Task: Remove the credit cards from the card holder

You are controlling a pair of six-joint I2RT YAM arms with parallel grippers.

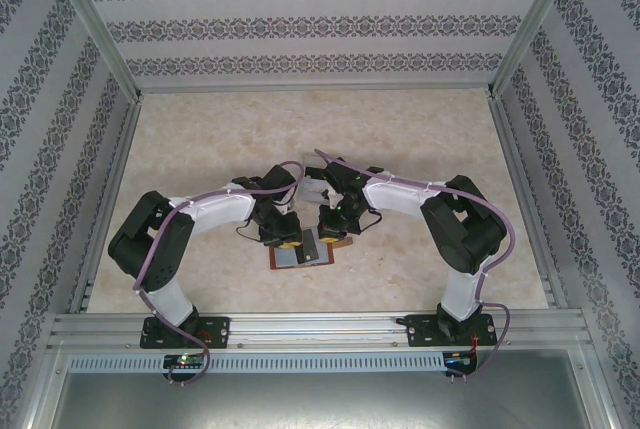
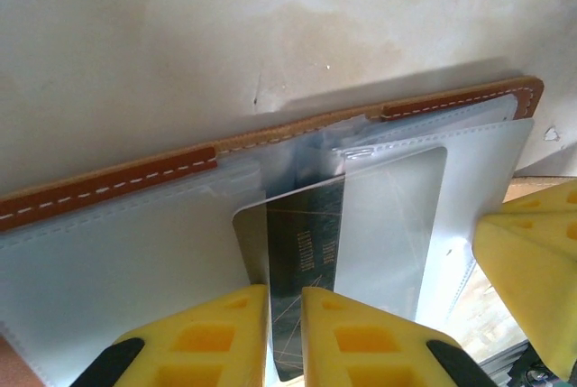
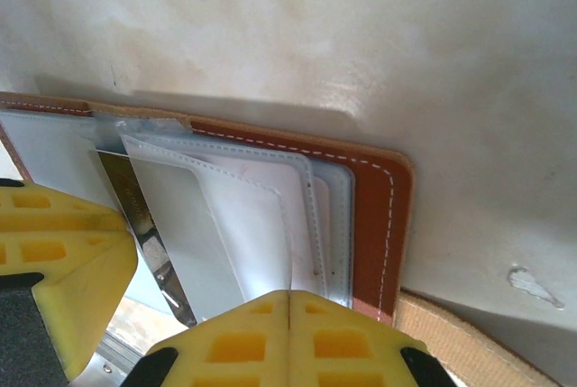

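The reddish-brown card holder [image 1: 322, 257] lies open on the table between both arms, its clear pockets [image 2: 99, 261] facing up. In the left wrist view a dark credit card [image 2: 302, 243] with gold lines sticks partway out of a pocket, and my left gripper [image 2: 284, 337] is partly open at its near end. My right gripper [image 3: 288, 337] is shut, its fingers pressed together on the edge of a clear pocket leaf [image 3: 207, 225] of the card holder [image 3: 371, 207]. The same card [image 3: 126, 198] shows as a dark strip at the left. From above, the left gripper [image 1: 283, 237] and right gripper [image 1: 335, 232] nearly touch.
A tan strap tab [image 3: 455, 337] juts from the holder's right side. A small pale object [image 1: 314, 189] lies just behind the grippers. Patterned walls and metal rails enclose the marbled table [image 1: 420, 139], with open surface behind and beside the arms.
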